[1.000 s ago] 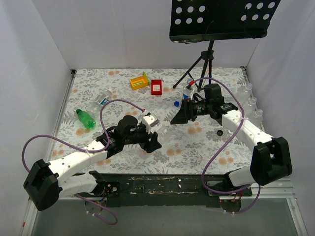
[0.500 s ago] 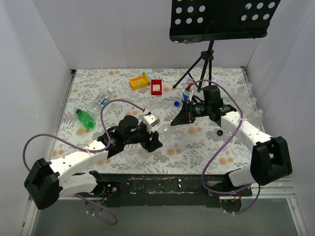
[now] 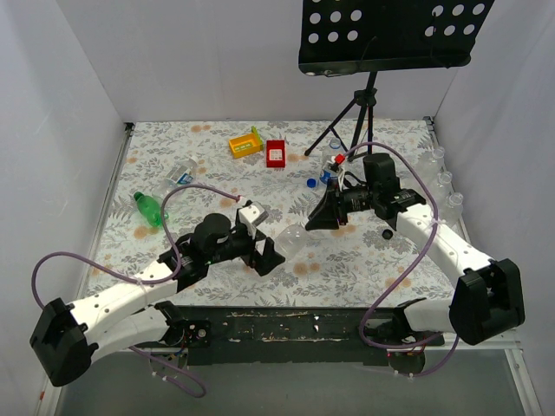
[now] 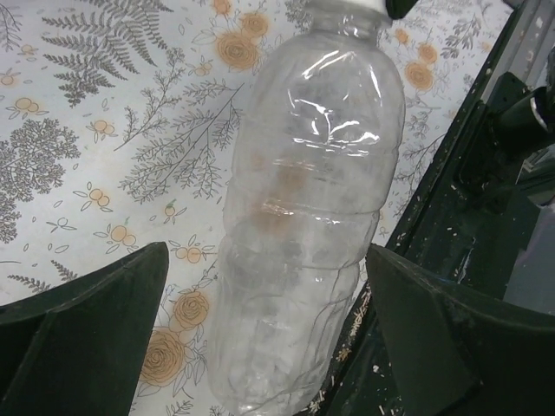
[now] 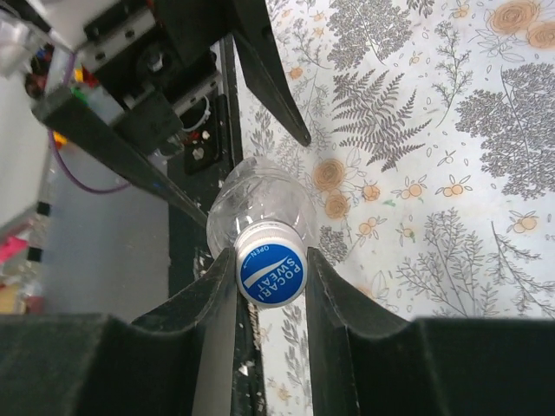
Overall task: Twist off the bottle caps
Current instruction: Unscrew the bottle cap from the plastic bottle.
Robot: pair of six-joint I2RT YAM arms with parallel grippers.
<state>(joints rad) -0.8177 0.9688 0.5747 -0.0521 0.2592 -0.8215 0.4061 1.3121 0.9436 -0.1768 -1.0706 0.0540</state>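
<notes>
Two grippers meet at one clear bottle (image 3: 290,237) over the counter's (image 3: 381,260) near middle: right gripper (image 5: 270,260) clenched on its blue cap (image 5: 270,273), left gripper (image 4: 267,250) released, spread around the body. Twist now and we likely spin the whole bottle, since nothing pins it.

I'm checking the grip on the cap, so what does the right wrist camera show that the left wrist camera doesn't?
Only the right wrist view shows the blue cap face-on, with the right gripper pressing its fingers against both sides of it. Only the left wrist view shows the clear bottle along its unlabelled body, between the fingers of the left gripper, with a gap on one side. Both show that bottle with the floral table behind it.
</notes>
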